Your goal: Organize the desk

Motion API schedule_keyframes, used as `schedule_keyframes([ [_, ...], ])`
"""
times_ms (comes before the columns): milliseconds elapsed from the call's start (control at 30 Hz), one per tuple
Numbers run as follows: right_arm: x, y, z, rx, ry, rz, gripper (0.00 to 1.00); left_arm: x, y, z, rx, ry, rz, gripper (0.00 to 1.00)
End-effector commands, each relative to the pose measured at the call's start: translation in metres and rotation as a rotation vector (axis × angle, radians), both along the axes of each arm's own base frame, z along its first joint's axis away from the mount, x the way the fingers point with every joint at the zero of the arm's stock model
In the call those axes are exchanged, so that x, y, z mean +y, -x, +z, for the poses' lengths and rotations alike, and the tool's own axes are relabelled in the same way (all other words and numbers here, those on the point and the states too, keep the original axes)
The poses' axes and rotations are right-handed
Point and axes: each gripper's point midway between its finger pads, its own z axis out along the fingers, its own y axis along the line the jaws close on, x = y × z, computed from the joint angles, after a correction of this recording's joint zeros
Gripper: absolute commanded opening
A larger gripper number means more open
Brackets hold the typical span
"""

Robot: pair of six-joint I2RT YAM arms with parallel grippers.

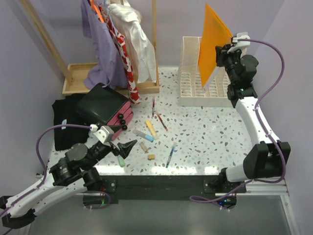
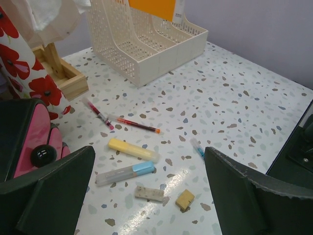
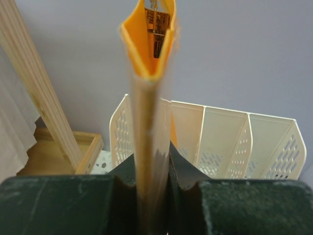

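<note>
The desk (image 1: pixel 205 132), a speckled white top, fills the middle of the scene and looks only partly sorted. At the far right, the right gripper (image 1: pixel 224 50) is clamped tight on the edge of an orange folder (image 1: pixel 212 39) and holds it upright over the cream file rack (image 1: pixel 188 78). The folder's lower edge is still above the rack's dividers, and I cannot tell which slot it will enter. At the near left, the left gripper (image 1: pixel 125 138) hovers with its jaws spread wide and nothing between them. It is poised well above the desk, to the left of a scatter of small things in the middle: two red pens (image 2: pixel 134 123), a yellow highlighter (image 2: pixel 133 150), a blue-capped marker (image 2: pixel 124 173), a blue pen (image 1: pixel 170 155) and two eraser pieces (image 2: pixel 149 193). These lie loose, near one another but mostly apart. To their left, a pink and black case (image 1: pixel 105 105) sits partly on a black cloth (image 1: pixel 63 127). Just beyond it, clothes (image 1: pixel 122 44) hang over a wooden tray (image 1: pixel 78 73). By my reading, filing the folder is the step in hand and close to finished. The pens, markers and erasers are not yet gathered, and probably the case too, so most of the tidying remains.
</note>
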Motion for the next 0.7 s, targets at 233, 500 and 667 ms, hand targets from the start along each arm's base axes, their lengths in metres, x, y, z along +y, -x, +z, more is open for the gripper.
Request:
schedule_keyframes([
  [233,0.010,-0.014,0.010,-0.187,0.081,0.160,0.00,-0.003,-0.001,0.004,-0.004,0.025,-0.001,1.00],
  [500,0.026,-0.020,-0.021,-0.161,0.108,0.258,0.00,-0.007,-0.003,-0.002,0.011,-0.002,-0.007,1.00],
  [667,0.024,-0.033,-0.041,-0.139,0.120,0.308,0.00,-0.007,-0.003,-0.003,0.010,-0.001,-0.005,1.00],
])
